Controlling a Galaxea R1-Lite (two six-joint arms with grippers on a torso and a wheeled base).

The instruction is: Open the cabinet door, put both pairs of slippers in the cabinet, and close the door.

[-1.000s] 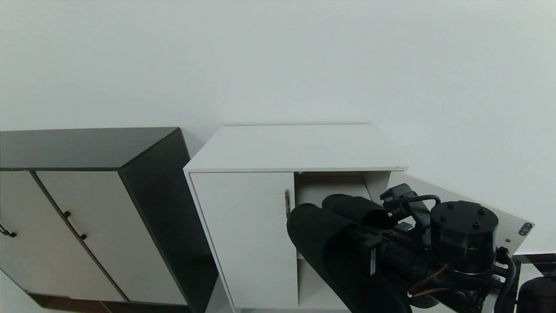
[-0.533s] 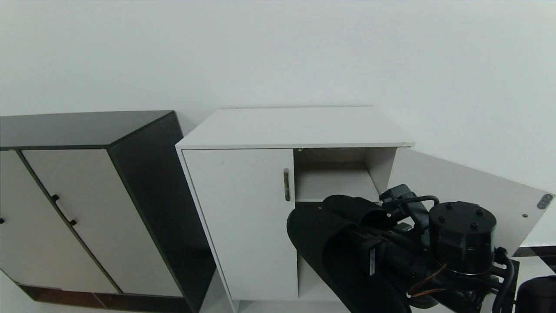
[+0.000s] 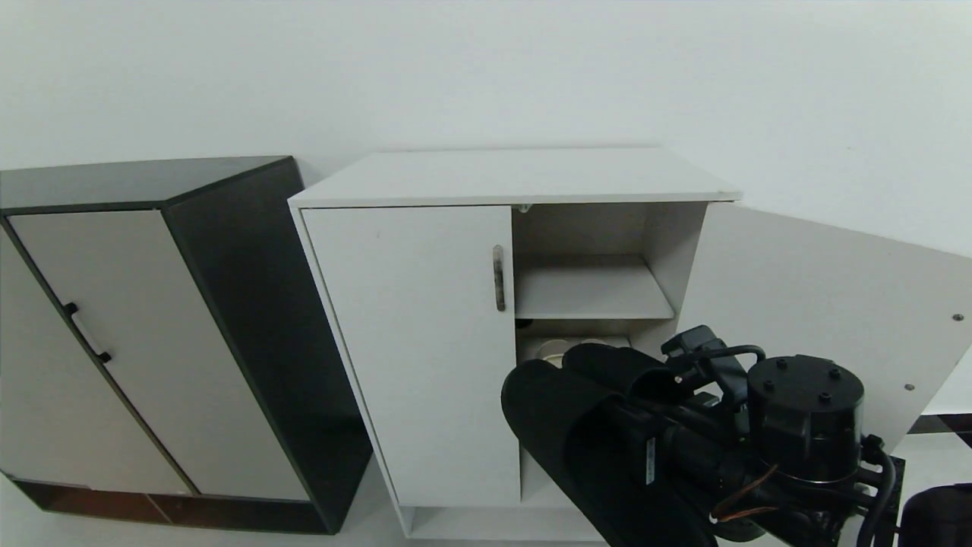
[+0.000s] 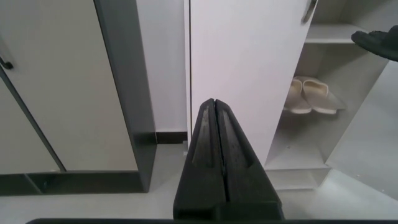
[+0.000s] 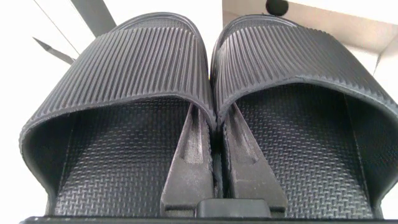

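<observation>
The white cabinet [image 3: 410,342] stands with its left door closed and its right door [image 3: 820,304] swung wide open. Inside, a pair of cream slippers [image 4: 314,96] lies on a lower shelf, partly visible in the head view [image 3: 558,349]. My right gripper [image 5: 214,155] is shut on a pair of black slippers [image 3: 569,425], pinching their inner edges together, and holds them in front of the open compartment. The toe of a black slipper [image 4: 379,42] shows at the edge of the left wrist view. My left gripper [image 4: 216,109] is shut and empty, low in front of the closed left door.
A dark cabinet [image 3: 228,304] with pale doors stands close to the left of the white one. The upper shelf [image 3: 592,292] inside the open compartment is bare. The open door bounds the space on the right.
The head camera has moved, so the cabinets sit higher in the picture and more of the open compartment shows. The right gripper and the black slippers keep their place in the picture.
</observation>
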